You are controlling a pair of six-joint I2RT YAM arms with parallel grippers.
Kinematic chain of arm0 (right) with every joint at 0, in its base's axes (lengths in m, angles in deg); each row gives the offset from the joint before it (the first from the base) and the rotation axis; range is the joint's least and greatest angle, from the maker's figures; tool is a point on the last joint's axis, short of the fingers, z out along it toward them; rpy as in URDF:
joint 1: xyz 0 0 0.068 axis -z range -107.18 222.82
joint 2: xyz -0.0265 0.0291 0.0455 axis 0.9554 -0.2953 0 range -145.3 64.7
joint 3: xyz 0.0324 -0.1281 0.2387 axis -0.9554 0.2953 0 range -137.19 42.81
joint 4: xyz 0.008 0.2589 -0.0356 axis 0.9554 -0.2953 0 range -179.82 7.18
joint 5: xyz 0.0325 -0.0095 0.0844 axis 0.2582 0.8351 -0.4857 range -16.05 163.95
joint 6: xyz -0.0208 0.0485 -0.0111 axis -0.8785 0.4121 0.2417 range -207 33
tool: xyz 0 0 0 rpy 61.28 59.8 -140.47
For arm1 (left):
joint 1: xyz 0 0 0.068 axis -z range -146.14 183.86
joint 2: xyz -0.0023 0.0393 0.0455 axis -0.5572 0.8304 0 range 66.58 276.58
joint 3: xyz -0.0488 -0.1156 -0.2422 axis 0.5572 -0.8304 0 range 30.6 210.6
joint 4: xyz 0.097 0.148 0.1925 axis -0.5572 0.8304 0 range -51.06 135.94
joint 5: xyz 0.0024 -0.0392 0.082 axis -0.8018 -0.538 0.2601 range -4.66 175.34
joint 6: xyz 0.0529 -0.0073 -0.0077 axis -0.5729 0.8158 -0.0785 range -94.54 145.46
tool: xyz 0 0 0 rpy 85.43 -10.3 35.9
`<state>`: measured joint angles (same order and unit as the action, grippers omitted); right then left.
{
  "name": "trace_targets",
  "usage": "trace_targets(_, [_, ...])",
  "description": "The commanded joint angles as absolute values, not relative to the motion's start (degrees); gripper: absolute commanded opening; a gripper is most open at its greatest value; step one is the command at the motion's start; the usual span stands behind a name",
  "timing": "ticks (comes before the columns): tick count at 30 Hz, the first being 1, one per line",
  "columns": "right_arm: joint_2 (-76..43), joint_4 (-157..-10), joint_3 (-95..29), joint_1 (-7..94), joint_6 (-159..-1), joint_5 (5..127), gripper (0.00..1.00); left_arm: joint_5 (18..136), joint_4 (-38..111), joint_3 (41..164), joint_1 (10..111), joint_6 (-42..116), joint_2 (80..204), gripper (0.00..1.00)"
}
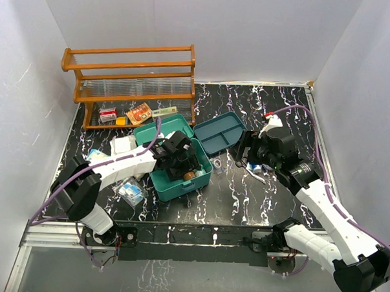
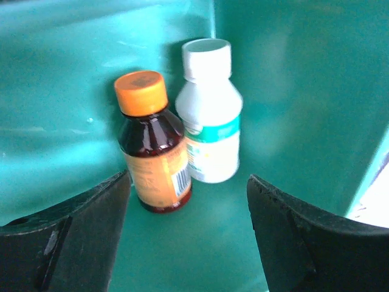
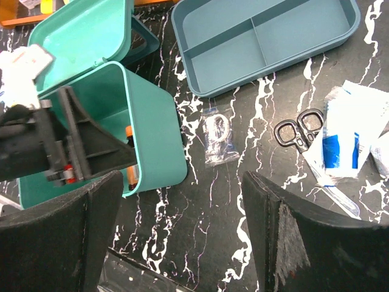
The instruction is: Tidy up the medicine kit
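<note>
Open medicine kit (image 3: 152, 140), blue tray (image 3: 225, 67) beside it, scissors (image 3: 299, 135), small clear bag (image 3: 217, 135)

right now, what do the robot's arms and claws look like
The left arm and the right arm are both white tubes joined by chunky black joints. A thin purple cable runs along each. The left claw and the right claw each have two broad, wedge-shaped black fingers with a dull, slightly rough surface.

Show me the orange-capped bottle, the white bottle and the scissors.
orange-capped bottle (image 2: 152, 139), left wrist view, on its dark glass body above the label.
white bottle (image 2: 209, 118), left wrist view, on its white body above the green band.
scissors (image 3: 298, 131), right wrist view, on the black handles.
</note>
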<state>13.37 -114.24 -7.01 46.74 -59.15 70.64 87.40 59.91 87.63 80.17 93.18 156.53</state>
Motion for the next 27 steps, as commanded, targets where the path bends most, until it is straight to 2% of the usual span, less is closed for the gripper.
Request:
trace_targets(1, [12.4, -110.5, -9.1, 47.0, -60.5, 73.5, 0.77, 88.4, 62.7, 88.7, 80.5, 87.5, 148.7, 0.77])
trace_targets(9, [10.5, -106.4, -9.4, 47.0, -62.7, 76.0, 0.77, 92.1, 61.9, 88.4, 80.5, 76.0, 143.5, 0.79])
trace_targets(18, [3.8, -103.4, -9.2, 47.0, -69.2, 75.6, 0.74, 92.6, 56.0, 89.5, 80.5, 56.9, 144.7, 0.74])
trace_targets(27, [-2.1, -96.5, -6.1, 47.1, -69.2, 75.3, 0.74, 94.1, 53.0, 91.9, 80.5, 38.6, 146.3, 0.74])
